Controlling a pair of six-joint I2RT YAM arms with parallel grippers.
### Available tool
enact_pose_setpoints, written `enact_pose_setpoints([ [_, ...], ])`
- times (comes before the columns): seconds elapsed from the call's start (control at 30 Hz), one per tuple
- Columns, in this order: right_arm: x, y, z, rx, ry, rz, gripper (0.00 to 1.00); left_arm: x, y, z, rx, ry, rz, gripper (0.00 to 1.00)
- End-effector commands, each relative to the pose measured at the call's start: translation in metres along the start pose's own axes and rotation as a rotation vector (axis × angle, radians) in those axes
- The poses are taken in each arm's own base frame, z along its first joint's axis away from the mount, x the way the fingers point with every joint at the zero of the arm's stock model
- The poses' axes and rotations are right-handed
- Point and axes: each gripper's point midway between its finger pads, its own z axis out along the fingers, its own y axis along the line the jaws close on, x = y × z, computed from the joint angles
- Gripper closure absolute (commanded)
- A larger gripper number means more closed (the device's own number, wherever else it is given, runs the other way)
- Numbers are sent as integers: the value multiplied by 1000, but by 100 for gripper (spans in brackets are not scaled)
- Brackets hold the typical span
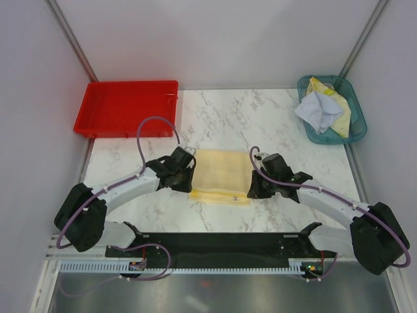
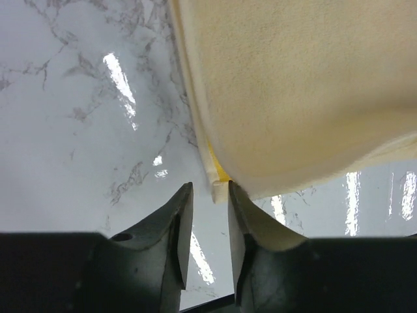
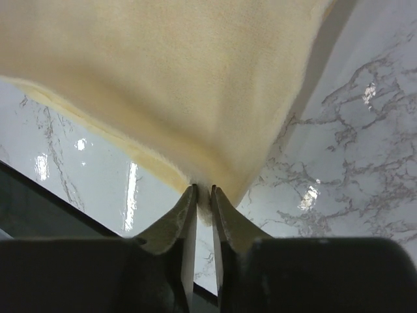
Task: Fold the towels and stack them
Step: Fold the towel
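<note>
Cream-yellow towel [image 1: 221, 175] lies folded over on the marble table [image 1: 228, 117], right between the two grippers. The left gripper [image 2: 210, 189] is at its near left corner, jaws a little apart, with the corner loose between the tips. The right gripper [image 3: 203, 190] is at the near right corner, jaws almost closed and pinching the cloth. More towels [image 1: 322, 107] sit bunched in the teal basket [image 1: 355, 134]

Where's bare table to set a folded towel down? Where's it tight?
Free: marble table between red tray and teal basket, beyond the cream-yellow towel; the tray's floor too. Crowded: the towel's near corners, with left gripper and right gripper at them; the basket holds heaped towels.
</note>
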Motion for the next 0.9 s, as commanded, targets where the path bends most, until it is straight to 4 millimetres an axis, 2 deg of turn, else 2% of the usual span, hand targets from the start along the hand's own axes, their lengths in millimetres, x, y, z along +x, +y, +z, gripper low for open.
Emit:
enact_pose_setpoints([
  [0.0,3,-6,-3,26,-11,0,75,2,16,-3,-98,-2,-56,63],
  [0.07,3,-2,-8,9,-14,7,69,-5,18,-9,-110,-26,-69,55],
  [0.1,1,2,-10,-5,-21,6,66,-6,22,-14,-134,-30,-71,47],
  [0.13,0,6,-13,-19,-20,15,64,-14,21,-20,-137,-56,-84,45],
  [0.27,-11,21,-28,-63,-44,32,57,-29,19,-36,-145,-97,-109,41],
  [0.33,-18,25,-34,-62,-63,39,56,-28,12,-37,-111,-91,-133,39],
  [0.47,-27,17,-32,4,-98,90,57,-19,-2,-23,-31,-64,-163,41],
  [0.6,-34,6,-27,72,-110,112,57,-12,7,-9,-80,-43,-173,43],
  [0.67,-39,-1,-25,118,-129,133,57,-15,2,-5,-59,-48,-170,44],
  [0.8,-29,-11,-16,164,-105,195,57,-10,-13,7,12,-2,-178,46],
  [0.87,-23,-15,-13,175,-91,204,57,-4,-11,15,-1,26,-179,48],
])
